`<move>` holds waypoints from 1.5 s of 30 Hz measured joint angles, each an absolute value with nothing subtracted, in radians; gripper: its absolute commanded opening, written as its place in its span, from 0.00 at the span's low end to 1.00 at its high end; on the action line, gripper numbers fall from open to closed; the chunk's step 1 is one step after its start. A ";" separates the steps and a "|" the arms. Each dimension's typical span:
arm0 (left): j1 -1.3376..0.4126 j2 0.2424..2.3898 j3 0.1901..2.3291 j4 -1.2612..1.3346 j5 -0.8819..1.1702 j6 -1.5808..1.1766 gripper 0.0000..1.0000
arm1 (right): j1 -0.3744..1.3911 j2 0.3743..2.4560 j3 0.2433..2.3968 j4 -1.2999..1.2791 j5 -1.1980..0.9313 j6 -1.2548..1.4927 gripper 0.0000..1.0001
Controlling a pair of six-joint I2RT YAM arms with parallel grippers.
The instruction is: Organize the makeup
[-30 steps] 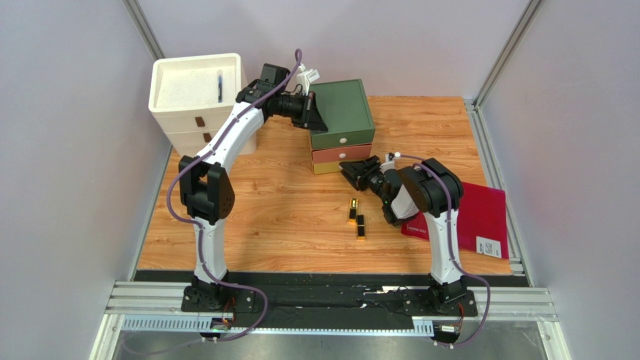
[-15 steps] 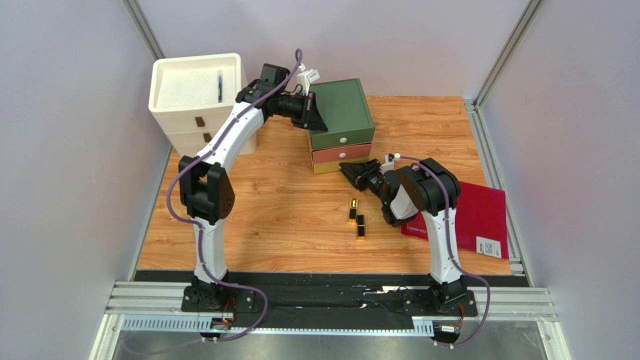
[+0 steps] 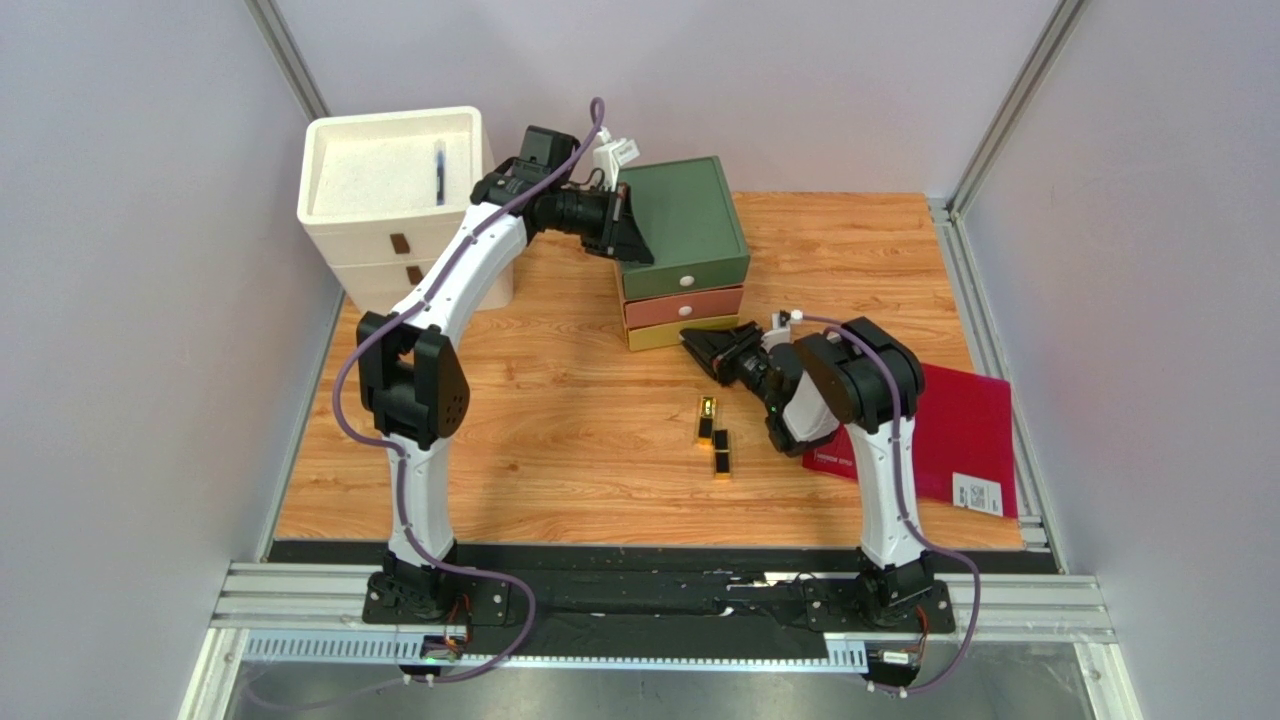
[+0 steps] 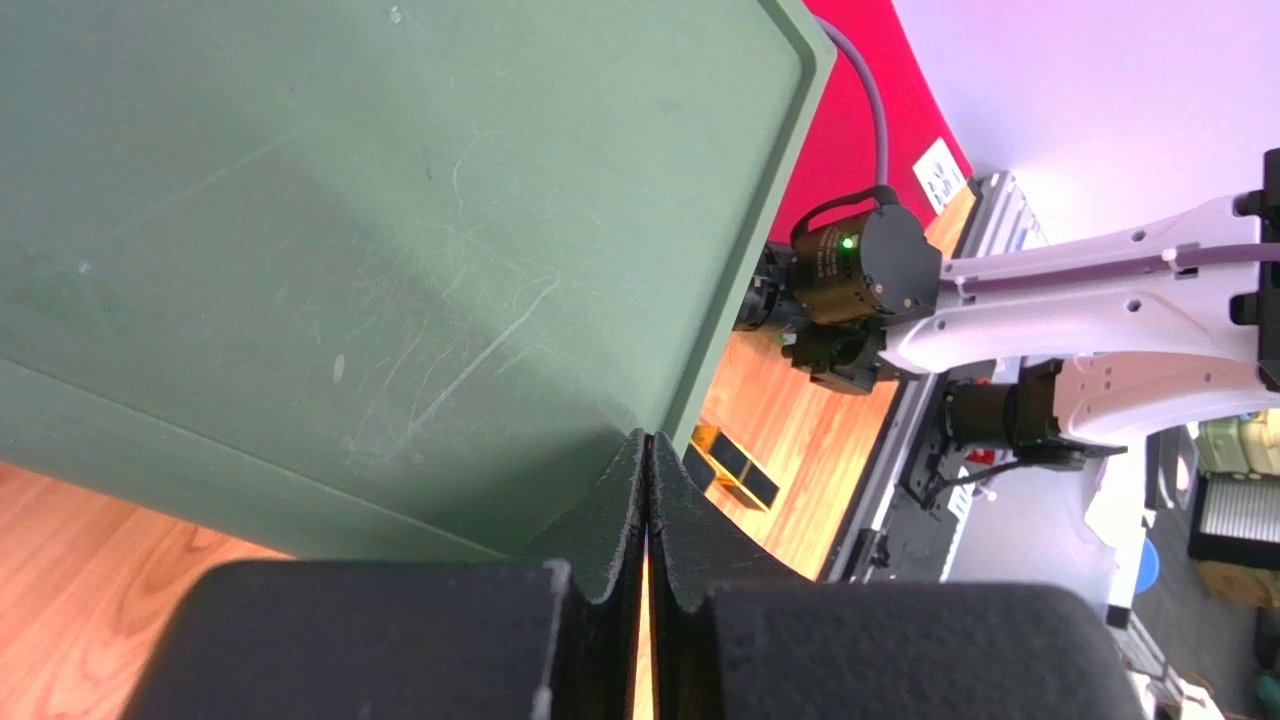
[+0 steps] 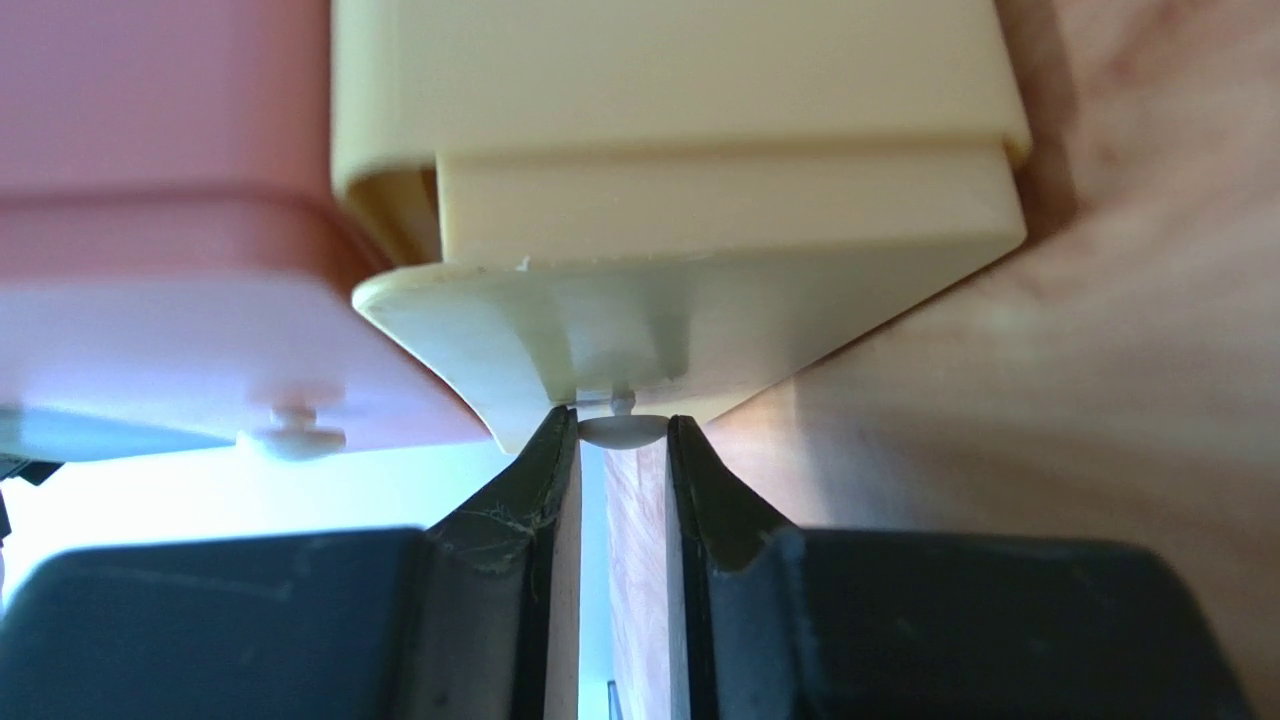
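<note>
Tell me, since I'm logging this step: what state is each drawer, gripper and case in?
Yellow drawer: pulled slightly out.
Right gripper: shut on the yellow drawer's knob.
Pink drawer: shut.
Green drawer: shut.
Left gripper: shut, holding nothing.
Black-and-gold cases: lying loose on the table.

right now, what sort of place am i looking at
Probably a robot lab test cell: a wooden tabletop boxed in by plain grey wall panels, with two white-and-black robot arms bolted to a metal rail.
</note>
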State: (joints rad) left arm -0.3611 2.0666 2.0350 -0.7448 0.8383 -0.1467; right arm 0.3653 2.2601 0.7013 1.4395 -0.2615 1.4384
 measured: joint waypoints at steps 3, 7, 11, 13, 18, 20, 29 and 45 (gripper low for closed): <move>-0.361 2.067 2.039 -0.759 0.840 -0.147 0.00 | 0.365 2.228 0.646 1.439 -0.267 1.440 0.00; -0.361 2.068 2.045 -0.778 0.847 -0.148 0.00 | 0.366 2.178 0.569 1.433 -0.282 1.441 0.00; -0.360 2.074 2.053 -0.794 0.855 -0.149 0.00 | 0.371 2.123 0.481 1.430 -0.295 1.444 0.00; -0.360 2.075 2.055 -0.795 0.855 -0.149 0.00 | 0.372 2.097 0.444 1.431 -0.299 1.444 0.00; -0.356 2.077 2.056 -0.791 0.855 -0.149 0.00 | 0.373 2.060 0.363 1.405 -0.317 1.450 0.00; -0.355 2.077 2.056 -0.791 0.855 -0.149 0.00 | 0.373 2.053 0.356 1.402 -0.325 1.454 0.00; -0.353 2.077 2.056 -0.786 0.854 -0.150 0.00 | 0.379 1.995 0.331 1.351 -0.332 1.467 0.01; -0.353 2.078 2.056 -0.778 0.853 -0.150 0.00 | 0.379 1.231 0.718 0.185 -0.259 0.925 0.66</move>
